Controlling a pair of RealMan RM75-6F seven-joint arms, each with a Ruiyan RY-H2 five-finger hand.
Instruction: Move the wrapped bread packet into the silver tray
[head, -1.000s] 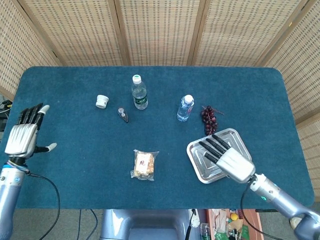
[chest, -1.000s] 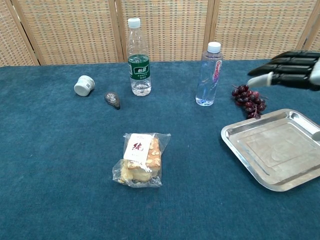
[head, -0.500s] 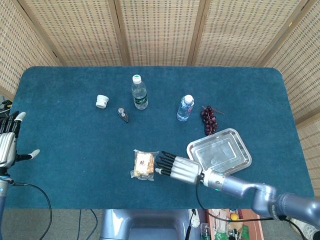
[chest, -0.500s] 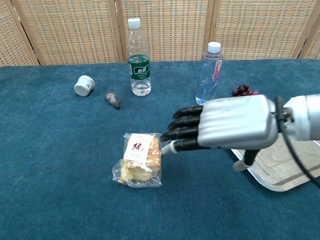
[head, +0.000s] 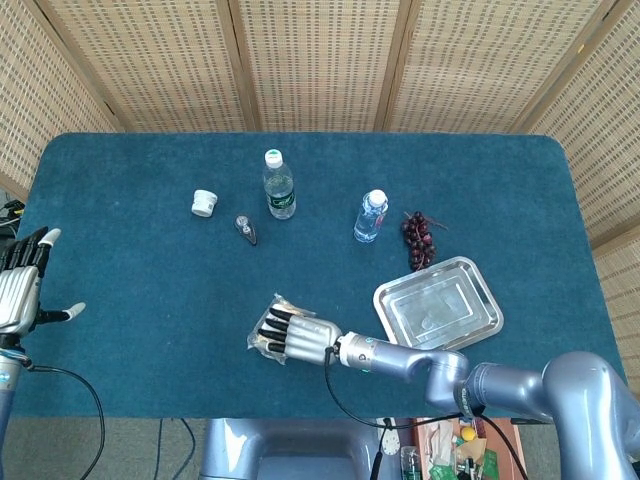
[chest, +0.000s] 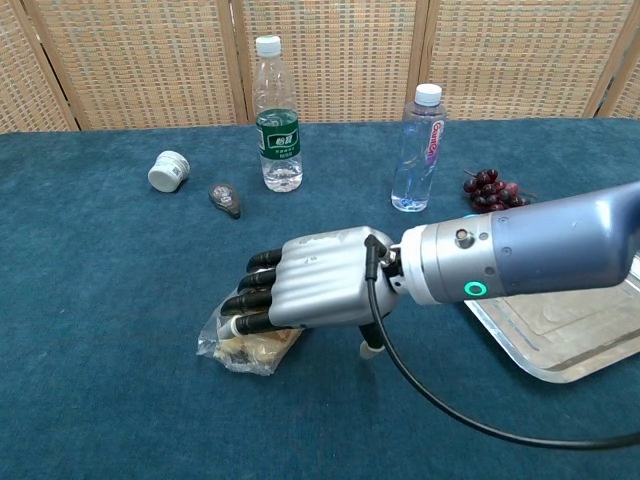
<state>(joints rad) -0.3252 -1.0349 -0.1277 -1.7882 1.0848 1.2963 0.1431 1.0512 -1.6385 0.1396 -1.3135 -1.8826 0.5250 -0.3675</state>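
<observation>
Silver tray (head: 438, 311) sits empty; right hand (head: 296, 338) has crossed from it onto the bread packet (chest: 240, 347), fingers (chest: 252, 300) flat, grasp unconfirmed. Left hand (head: 20, 293) spread.

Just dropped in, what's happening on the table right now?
The right robot hand lies over the wrapped bread packet, fingers draped on it; a firm grip can't be confirmed. The packet is on the blue cloth, not yet in the silver tray, which holds nothing. The left robot hand hovers open at the table's edge.
</observation>
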